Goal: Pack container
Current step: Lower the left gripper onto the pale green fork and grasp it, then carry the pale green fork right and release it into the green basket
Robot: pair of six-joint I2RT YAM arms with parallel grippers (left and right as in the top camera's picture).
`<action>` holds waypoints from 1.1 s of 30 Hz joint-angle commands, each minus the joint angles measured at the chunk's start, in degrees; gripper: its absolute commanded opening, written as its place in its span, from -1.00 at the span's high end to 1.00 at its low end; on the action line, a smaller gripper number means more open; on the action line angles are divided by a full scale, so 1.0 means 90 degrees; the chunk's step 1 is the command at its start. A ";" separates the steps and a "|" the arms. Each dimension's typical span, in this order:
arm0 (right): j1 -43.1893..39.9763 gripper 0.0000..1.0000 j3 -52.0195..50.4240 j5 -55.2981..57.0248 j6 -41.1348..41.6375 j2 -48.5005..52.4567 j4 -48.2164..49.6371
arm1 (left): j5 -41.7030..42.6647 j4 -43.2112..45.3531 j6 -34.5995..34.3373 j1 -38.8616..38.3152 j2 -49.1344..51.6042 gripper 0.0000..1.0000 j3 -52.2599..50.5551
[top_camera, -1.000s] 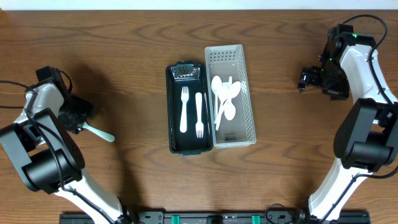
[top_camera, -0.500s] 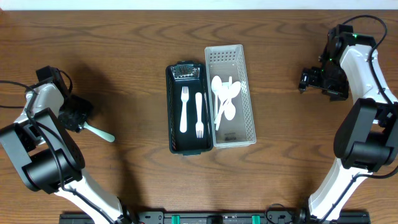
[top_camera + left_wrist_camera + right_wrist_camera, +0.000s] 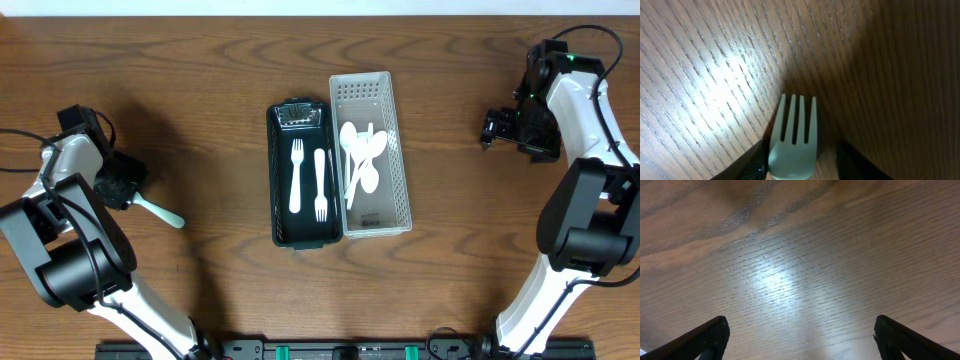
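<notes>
The black container [image 3: 272,180] lies lengthwise at the middle of the table [image 3: 220,70], and we see two white forks [image 3: 296,175] lying side by side inside it, one with its tines toward the far edge, the other toward the near edge.

Starting from the left edge, we find the left gripper [image 3: 120,185] low over the wood, at one end of a pale green fork [image 3: 160,212] whose handle runs out toward the middle of the table. In the left wrist view the tines of this fork point away from the camera, and the dark fingers [image 3: 752,162] stand on either side of its head. The jaws are parted: a strip of wood shows between the fork and the finger on the right of that view. We cannot tell whether the other finger touches the fork. The fork lies flat on the table, well apart from the container.

Just beside the container, touching its right wall, we see a white basket [image 3: 402,150] of about the same length. It holds several white spoons [image 3: 362,150] heaped across one another in its middle part.

Further right, near the far right corner, the right gripper [image 3: 490,128] hangs above bare wood. In its wrist view the two fingertips [image 3: 715,335] are spread wide, with only table grain between them.
</notes>
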 commanded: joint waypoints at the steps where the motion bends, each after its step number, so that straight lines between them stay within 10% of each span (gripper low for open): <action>1: -0.0012 -0.90 0.0063 0.0044 0.0095 -0.0044 -0.0017 | -0.0102 0.0024 0.0046 0.0017 0.0328 0.21 -0.0180; 22: -0.0012 -0.90 0.0063 0.0044 0.0092 -0.0044 0.0041 | -0.0092 -0.0432 0.0738 -0.0308 -0.0466 0.88 0.0032; 33: -0.0012 -0.91 0.0063 0.0041 0.0090 -0.0044 0.0039 | 0.0177 -0.1035 0.0974 -0.2900 -0.3441 0.88 0.0517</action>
